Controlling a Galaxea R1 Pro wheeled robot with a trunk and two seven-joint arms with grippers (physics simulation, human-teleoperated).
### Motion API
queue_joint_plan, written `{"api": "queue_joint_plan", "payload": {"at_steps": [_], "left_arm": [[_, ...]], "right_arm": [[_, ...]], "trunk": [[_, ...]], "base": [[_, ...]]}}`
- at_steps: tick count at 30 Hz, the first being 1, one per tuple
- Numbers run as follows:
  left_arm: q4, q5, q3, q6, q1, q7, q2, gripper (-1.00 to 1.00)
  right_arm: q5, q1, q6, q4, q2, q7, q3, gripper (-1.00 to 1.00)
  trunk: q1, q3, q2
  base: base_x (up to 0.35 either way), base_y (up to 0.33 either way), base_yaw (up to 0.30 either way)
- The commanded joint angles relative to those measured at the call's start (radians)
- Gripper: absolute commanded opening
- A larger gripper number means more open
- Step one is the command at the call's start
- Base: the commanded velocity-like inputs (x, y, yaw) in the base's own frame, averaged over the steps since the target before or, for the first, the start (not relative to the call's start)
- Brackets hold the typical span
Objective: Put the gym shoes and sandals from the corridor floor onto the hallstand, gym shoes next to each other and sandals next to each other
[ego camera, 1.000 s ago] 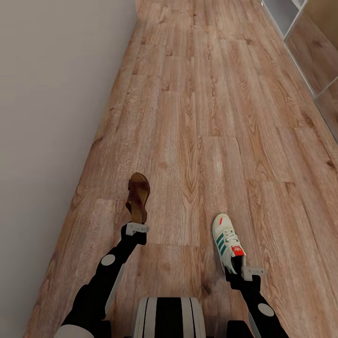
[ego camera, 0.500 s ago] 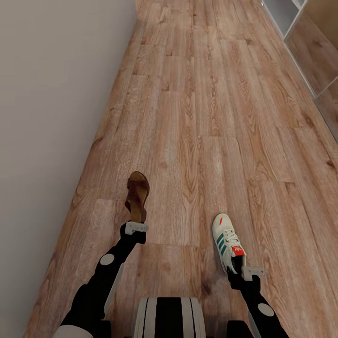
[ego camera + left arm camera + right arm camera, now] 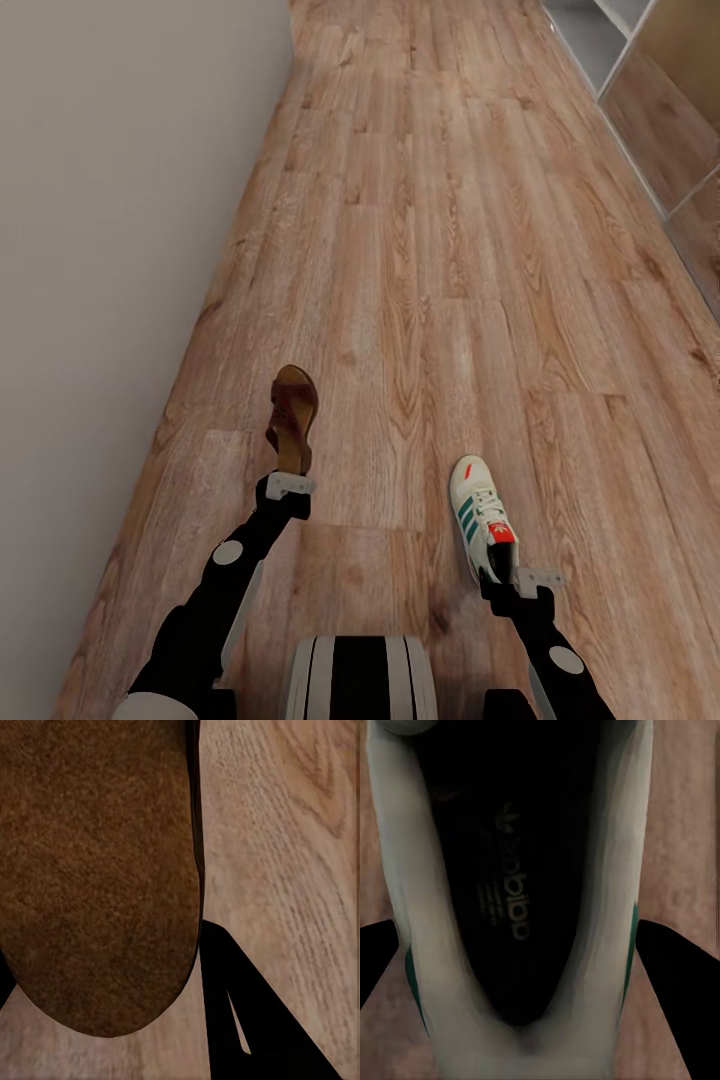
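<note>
Head view: a corridor of light brown wood-grain floor (image 3: 430, 250) runs away from the robot, bounded on its left by a plain grey wall (image 3: 110, 200). At the far right edge stands pale grey shelving (image 3: 620, 30) with wood-toned panels behind it. The robot's striped trunk (image 3: 355, 675) sits at the bottom of the picture, with both black arms reaching forward.

The left gripper (image 3: 288, 487) is closed on the heel end of a brown sandal (image 3: 293, 415), which is held above the floor, its long axis pointing away from the robot down the corridor, rounded toe farthest out. The left wrist view shows the sandal's suede-like brown footbed (image 3: 97, 870) close up against the planks, with one dark finger (image 3: 247, 1012) beside it.

The right gripper (image 3: 520, 585) is clamped on the heel end of a white sneaker (image 3: 480, 515) with green side stripes and a red tongue patch. The sneaker also points forward along the corridor, toe slightly toward the robot's left. In the right wrist view the shoe's dark insole (image 3: 514, 870) faces the camera, and black fingers (image 3: 675, 975) flank both white sides.

The two shoes are well apart, the sandal farther forward than the sneaker.
</note>
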Motion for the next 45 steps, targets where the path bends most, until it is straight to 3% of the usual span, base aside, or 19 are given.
{"api": "queue_joint_plan", "payload": {"at_steps": [1, 35, 38, 45], "left_arm": [[-0.002, -0.014, 0.001, 0.005, 0.0, -0.006, -0.001, -1.0], [0.002, -0.012, 0.013, 0.005, 0.001, -0.005, 0.008, -1.0], [0.011, -0.012, 0.052, 0.005, 0.001, -0.006, 0.011, -1.0], [0.016, -0.012, 0.077, 0.006, 0.016, 0.002, 0.013, -1.0]], "right_arm": [[0.01, 0.0, -0.003, 0.0, 0.0, 0.001, -0.002, -1.0], [0.01, 0.0, -0.006, -0.003, 0.006, 0.002, -0.001, -1.0], [0.009, 0.0, -0.006, -0.007, 0.007, 0.002, 0.0, -1.0], [0.01, 0.0, -0.006, -0.002, 0.006, 0.002, 0.0, -1.0]], "trunk": [[-0.001, 0.003, 0.0], [-0.016, 0.135, 0.008], [-0.017, 0.147, 0.009], [-0.02, 0.179, 0.01]], "base": [[0.0, 0.0, 0.0], [0.0, 0.0, 0.0], [0.0, 0.0, 0.0], [0.0, 0.0, 0.0]]}}
